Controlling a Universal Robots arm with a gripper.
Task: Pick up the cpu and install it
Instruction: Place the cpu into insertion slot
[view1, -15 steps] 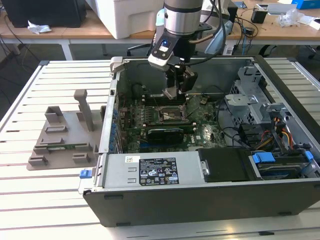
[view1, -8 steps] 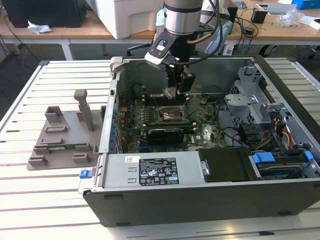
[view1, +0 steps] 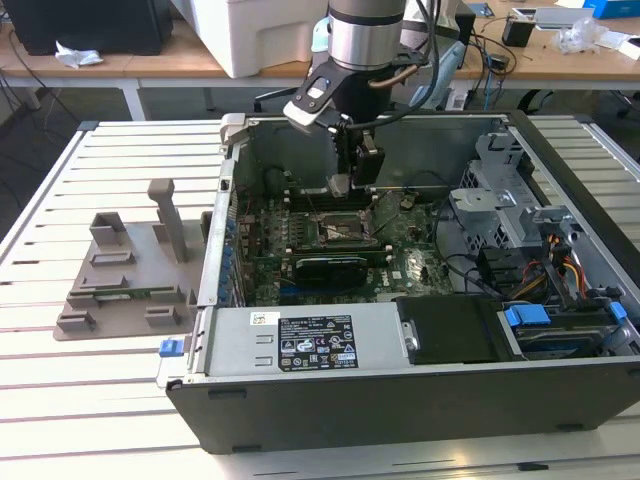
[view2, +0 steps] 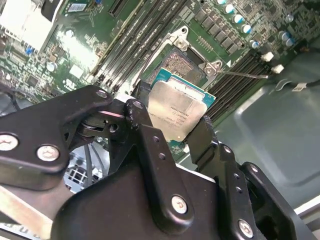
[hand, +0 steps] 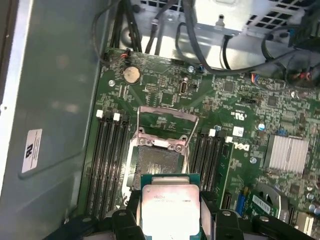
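Holding the cpu (view1: 340, 185) by two opposite edges, the robot arm's black hand (view1: 347, 178) hangs inside an open computer case (view1: 420, 400) that lies on its side on a slatted white worktop (view1: 60, 400). In the second wrist view the hand (view2: 175, 114) is closed narrowly on the chip, one dark finger (view2: 202, 135) pressing each side, and the cpu (view2: 177, 110) shows its silvery top with a thin green rim. The chip is in the air, apart from the green motherboard (view1: 410, 265). The open socket (view1: 335, 230) lies below it and slightly towards the exterior camera. In the first wrist view the cpu (hand: 170, 205) sits level between the fingers, and the socket (hand: 157, 160) lies just beyond its far edge, with the metal load plate (hand: 165, 120) folded back and memory slots (hand: 110, 160) on either side. The chip's edges run roughly parallel to the socket's sides, so the two look close to squared up. A grey plastic tray (view1: 120, 290) with upright posts stands on the worktop at the exterior view's left, well apart from the hand.
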